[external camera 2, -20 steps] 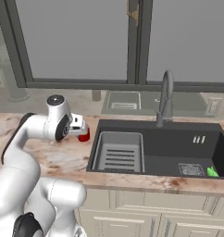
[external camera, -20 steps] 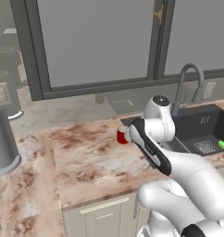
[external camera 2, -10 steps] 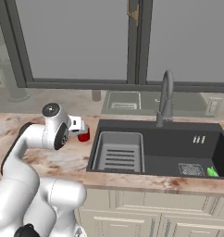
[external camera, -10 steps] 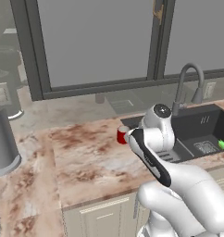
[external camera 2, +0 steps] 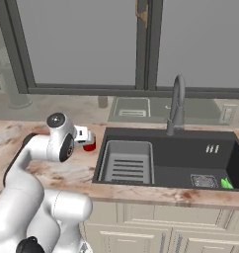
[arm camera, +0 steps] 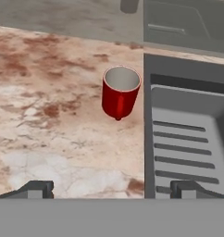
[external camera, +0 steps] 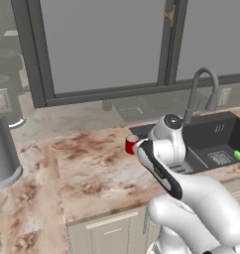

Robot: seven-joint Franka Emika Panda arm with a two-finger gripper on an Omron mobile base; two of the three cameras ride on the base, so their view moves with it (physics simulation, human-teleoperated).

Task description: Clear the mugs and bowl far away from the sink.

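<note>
red mug [arm camera: 120,92] upright just beside sink [arm camera: 188,139] edge.

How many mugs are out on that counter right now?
1. A red mug stands upright on the marbled counter, right beside the left edge of the sink, apart from the gripper. Others may be hidden behind the robot's arm.

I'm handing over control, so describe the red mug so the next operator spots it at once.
Find the dark sink with its grey slotted drainer. On the marbled counter just beside the drainer's edge stands the red mug, upright, pale inside. It is the one red thing there.
</note>
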